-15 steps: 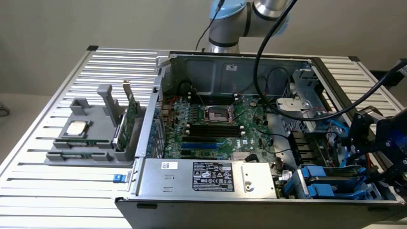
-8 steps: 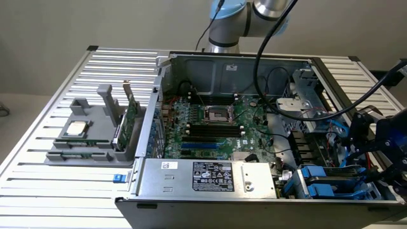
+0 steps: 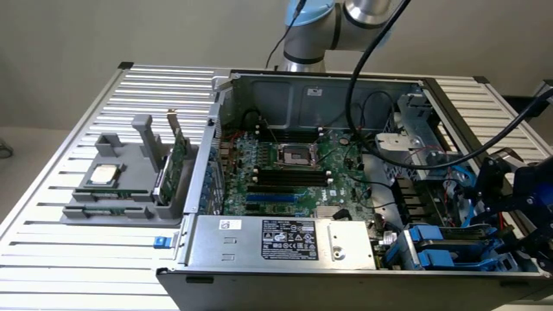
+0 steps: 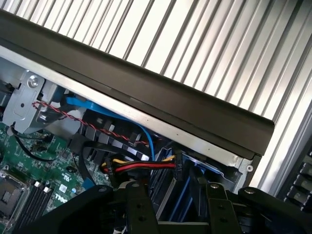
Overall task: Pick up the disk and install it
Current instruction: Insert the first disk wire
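The disk (image 4: 170, 193) shows edge-on as a grey slab with blue carrier rails, standing between my two black fingers (image 4: 141, 207). My gripper (image 4: 180, 209) is shut on it, one finger on each side. In the exterior view my gripper (image 3: 501, 220) hangs over the drive bay (image 3: 436, 243) at the near corner of the open computer case on the exterior view's right, where blue plastic carriers sit. A yellow, red and black power cable (image 4: 141, 166) ends in a black plug just beyond the disk's far edge.
The case's dark side wall (image 4: 146, 83) runs close beside the bay. Inside lie the green motherboard (image 3: 285, 175) and the power supply (image 3: 285, 240). A grey holder on the slatted table holds a processor chip (image 3: 103, 175) and a green card (image 3: 177, 162). My arm's black cable (image 3: 363, 116) drapes over the case.
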You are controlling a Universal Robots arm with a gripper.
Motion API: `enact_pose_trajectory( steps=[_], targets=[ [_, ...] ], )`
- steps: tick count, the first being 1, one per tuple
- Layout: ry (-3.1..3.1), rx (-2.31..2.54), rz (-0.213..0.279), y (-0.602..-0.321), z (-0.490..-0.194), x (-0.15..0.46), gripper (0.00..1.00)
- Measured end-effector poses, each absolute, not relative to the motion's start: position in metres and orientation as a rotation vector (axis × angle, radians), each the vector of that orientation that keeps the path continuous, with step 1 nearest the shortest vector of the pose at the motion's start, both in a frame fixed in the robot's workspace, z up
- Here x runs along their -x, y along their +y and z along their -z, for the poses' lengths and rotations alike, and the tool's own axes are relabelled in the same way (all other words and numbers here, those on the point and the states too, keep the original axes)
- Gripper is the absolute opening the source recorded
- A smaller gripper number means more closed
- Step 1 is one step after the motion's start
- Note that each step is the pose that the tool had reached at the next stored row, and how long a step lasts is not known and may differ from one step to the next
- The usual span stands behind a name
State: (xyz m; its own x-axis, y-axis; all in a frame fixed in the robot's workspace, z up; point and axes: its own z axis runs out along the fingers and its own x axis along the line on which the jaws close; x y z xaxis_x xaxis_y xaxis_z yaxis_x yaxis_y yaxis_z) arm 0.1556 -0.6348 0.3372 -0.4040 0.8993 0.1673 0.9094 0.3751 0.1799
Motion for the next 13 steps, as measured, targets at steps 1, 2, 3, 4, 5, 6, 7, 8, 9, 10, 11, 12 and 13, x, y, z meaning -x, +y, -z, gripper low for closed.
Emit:
enact_pose_trajectory(
  steps=[1, 2, 3, 4, 5, 6, 7, 8, 9, 10, 11, 12, 13],
  targets=[
    [-2.57, 1.691, 0.379, -0.6356, -0.3364, -0.1558, 0.45],
    [-2.57, 1.691, 0.379, -0.6361, -0.3358, -0.1558, 0.45],
    [-2.57, 1.691, 0.38, -0.6361, -0.3352, -0.156, 0.45],
    [-2.569, 1.691, 0.38, -0.6361, -0.335, -0.1563, 0.45],
    [-2.569, 1.691, 0.381, -0.6361, -0.3346, -0.1567, 0.45],
    [-2.568, 1.69, 0.382, -0.6361, -0.3343, -0.1572, 0.45],
    [-2.566, 1.689, 0.385, -0.6361, -0.334, -0.1576, 0.45],
    [-2.565, 1.689, 0.387, -0.6361, -0.3338, -0.1579, 0.45],
    [-2.564, 1.688, 0.388, -0.6361, -0.3337, -0.158, 0.45],
    [-2.563, 1.688, 0.389, -0.6361, -0.3337, -0.1581, 0.45],
    [-2.562, 1.688, 0.389, -0.636, -0.3336, -0.1582, 0.43],
    [-2.561, 1.687, 0.389, -0.636, -0.3336, -0.1583, 0.36],
    [-2.561, 1.687, 0.388, -0.6361, -0.3336, -0.1582, 0.36]
  ],
)
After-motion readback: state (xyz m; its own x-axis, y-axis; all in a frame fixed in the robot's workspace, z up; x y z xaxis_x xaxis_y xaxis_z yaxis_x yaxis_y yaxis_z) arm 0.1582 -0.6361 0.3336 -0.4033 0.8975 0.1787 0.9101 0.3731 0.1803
